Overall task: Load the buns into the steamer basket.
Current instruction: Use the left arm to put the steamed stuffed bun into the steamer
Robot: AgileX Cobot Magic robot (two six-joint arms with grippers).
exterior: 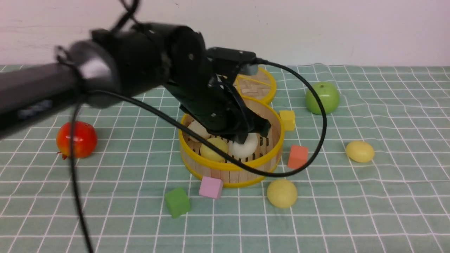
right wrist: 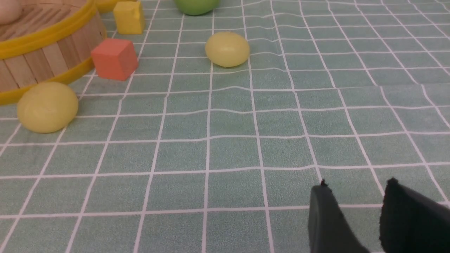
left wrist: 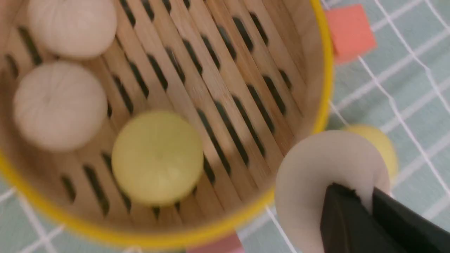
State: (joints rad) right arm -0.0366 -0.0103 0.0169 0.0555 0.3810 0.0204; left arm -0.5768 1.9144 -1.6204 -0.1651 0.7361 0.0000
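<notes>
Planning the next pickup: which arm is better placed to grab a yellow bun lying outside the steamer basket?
Right. The right gripper is open and empty, facing the near yellow bun and the far yellow bun on its side. The left gripper is shut above the steamer basket.

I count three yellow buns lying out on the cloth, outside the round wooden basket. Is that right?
Not quite: there are two, not three. The front view shows one yellow bun on the cloth just in front of the steamer basket and another yellow bun farther to its right. The third yellow bun already lies inside the basket.
</notes>
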